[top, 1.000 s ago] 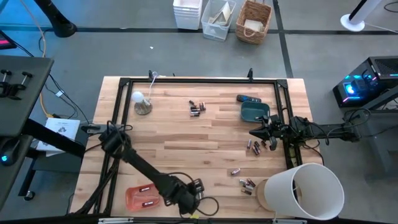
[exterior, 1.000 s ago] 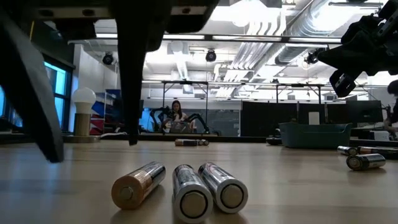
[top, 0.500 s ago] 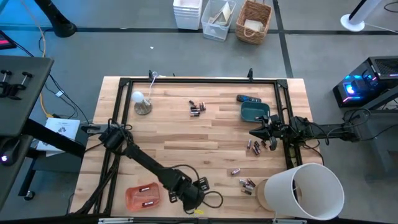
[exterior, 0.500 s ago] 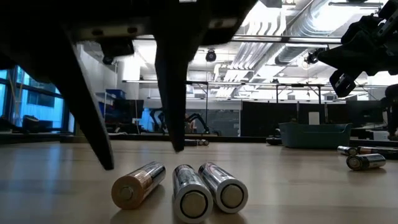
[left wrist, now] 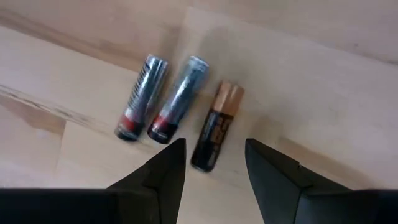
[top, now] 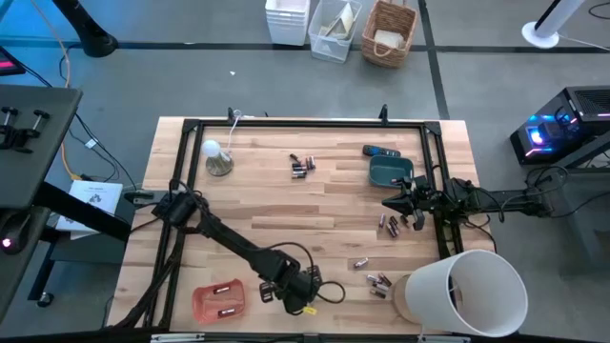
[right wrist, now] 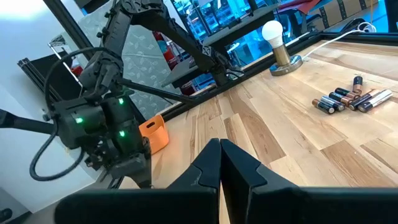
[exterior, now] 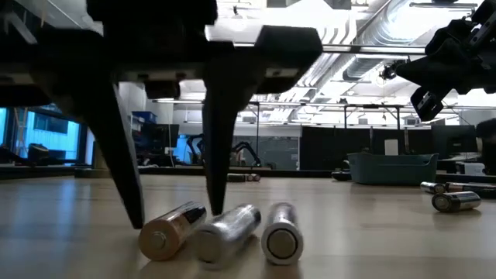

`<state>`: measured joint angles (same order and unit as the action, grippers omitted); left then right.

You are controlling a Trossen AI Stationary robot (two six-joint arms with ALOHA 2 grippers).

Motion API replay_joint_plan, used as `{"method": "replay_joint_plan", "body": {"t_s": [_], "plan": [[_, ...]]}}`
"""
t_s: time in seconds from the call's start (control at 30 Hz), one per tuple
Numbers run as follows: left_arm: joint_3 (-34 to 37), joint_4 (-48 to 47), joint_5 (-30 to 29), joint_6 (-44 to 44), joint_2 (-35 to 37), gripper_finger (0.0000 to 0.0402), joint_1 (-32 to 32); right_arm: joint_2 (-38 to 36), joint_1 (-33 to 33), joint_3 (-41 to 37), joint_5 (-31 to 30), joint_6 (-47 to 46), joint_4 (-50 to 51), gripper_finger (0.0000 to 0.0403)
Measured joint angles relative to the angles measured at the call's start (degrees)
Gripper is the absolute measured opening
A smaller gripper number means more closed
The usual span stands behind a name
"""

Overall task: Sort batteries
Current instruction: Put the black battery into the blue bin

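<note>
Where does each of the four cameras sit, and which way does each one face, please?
High view: overhead, looking straight down on the table; both arms show.
Low view: at tabletop height, looking level across three batteries; the left gripper stands open over them.
Left wrist view: on the left arm, looking down past its own fingers at the same three batteries.
Right wrist view: on the right arm, looking across the table past the shut right gripper at the left arm.
Shared: low and left wrist views both show those three batteries.
</note>
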<state>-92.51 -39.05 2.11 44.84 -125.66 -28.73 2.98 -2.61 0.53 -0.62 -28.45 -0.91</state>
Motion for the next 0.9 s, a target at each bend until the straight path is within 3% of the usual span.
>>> {"method": "replay_joint_plan", "body": {"t_s": [0.33,0.53,0.67,0.9], "plan": [[1.4,0.0,1.7,-1.2,-2.1,0.0146,0.0,0.5,0.0,0.0,0.0,0.0,0.0,0.0],[1.5,-1.3,3.2,-7.9,-2.2,0.0032,0.4,0.5,0.0,0.0,0.0,0.0,0.0,0.0],[1.5,-1.3,3.6,-15.8,-2.2,0.0031,0.1,0.5,0.0,0.0,0.0,0.0,0.0,0.0],[2.2,-4.2,2.2,-20.1,2.2,0.0031,2.9,0.5,0.0,0.0,0.0,0.0,0.0,0.0]]}}
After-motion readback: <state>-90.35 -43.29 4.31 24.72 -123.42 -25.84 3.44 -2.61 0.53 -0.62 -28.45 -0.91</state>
